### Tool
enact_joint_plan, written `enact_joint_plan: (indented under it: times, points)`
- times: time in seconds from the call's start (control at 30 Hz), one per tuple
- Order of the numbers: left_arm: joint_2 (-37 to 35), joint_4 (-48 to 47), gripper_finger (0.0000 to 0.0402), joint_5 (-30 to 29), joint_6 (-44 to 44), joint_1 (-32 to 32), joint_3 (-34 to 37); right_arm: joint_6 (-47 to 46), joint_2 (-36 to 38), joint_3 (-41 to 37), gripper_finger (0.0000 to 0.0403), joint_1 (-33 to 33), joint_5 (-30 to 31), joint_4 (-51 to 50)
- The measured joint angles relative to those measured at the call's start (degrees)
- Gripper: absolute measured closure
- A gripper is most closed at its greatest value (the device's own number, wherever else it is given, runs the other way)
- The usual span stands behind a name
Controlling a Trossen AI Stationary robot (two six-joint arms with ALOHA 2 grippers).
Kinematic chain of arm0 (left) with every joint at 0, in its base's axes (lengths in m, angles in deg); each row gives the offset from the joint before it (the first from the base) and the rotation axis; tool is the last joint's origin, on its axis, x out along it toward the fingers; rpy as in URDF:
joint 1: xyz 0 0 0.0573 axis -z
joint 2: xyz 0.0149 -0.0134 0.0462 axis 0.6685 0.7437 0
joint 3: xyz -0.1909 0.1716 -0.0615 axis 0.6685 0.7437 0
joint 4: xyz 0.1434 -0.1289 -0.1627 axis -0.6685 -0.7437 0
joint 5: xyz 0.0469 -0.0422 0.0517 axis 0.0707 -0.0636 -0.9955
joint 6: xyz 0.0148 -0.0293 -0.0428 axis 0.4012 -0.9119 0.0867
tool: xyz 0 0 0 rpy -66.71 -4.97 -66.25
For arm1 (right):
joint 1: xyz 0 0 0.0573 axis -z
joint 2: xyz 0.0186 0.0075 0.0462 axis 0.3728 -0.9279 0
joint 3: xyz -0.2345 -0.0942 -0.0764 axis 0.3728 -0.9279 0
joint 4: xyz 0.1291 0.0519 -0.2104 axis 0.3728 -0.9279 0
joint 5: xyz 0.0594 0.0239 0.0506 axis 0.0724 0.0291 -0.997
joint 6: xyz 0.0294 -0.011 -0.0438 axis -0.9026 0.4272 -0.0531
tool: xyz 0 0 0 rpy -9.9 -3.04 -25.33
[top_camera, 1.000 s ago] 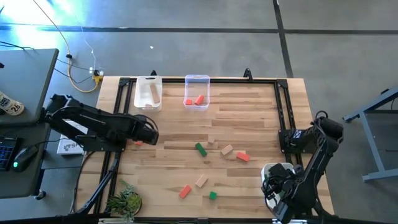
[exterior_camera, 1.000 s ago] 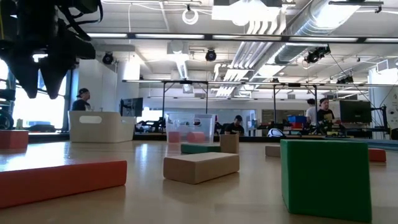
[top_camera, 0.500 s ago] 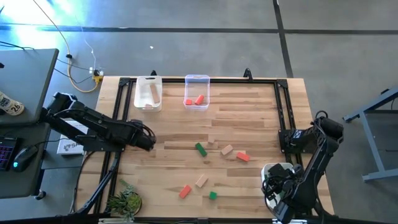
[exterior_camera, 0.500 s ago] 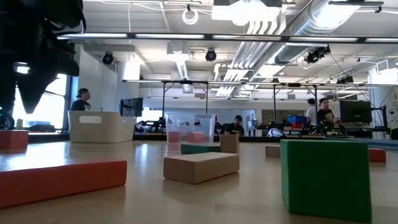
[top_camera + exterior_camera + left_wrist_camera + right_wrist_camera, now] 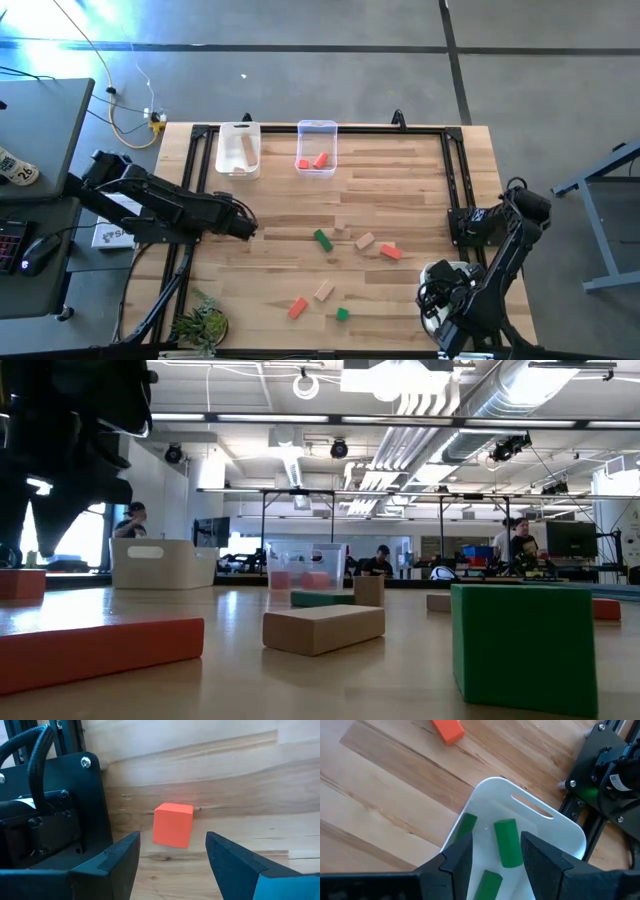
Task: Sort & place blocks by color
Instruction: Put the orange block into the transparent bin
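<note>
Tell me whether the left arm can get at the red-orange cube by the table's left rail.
Probably yes. The left gripper has its fingers open, with the red-orange cube just ahead of the gap and bare wood between. The black rail beside it looks clear.

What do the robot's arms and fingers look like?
Both arms are black and made of chunky jointed pieces. The left arm has a ribbed black cable looping beside a plate with silver screws. Its fingers are dark, flat-faced wedges with angled edges. The right arm is also black, with black cables and a small green light on its base.

Overhead, table-level, two wrist views; table (image 5: 400, 190) shared.
</note>
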Motion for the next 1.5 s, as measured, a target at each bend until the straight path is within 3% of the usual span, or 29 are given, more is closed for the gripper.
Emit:
enact_joint_plan:
  times: [0.57, 1.07, 1.27, 1.5]
  points:
    - [11.5, 5.9, 0.0188, 2.3, 5.8, -3.2, -0.2, 0.9, 0.0, 0.0, 0.0249, 0.4, 0.0, 0.0]
    - [11.2, 11.4, 0.0188, 4.1, 7.2, -1.6, -3.5, 5.4, 0.0, 0.0, 0.0249, 0.9, 2.6, 0.0]
    - [11.4, 9.7, 0.0188, 0.1, 10.1, -1.2, -8.7, 5.6, 0.0, 0.0, 0.0249, 1.1, 2.8, 0.0]
    - [11.4, 8.7, 0.0188, -1.0, 10.1, -1.5, -9.4, 5.5, 0.0, 0.0, 0.0249, 1.1, 2.7, 0.0]
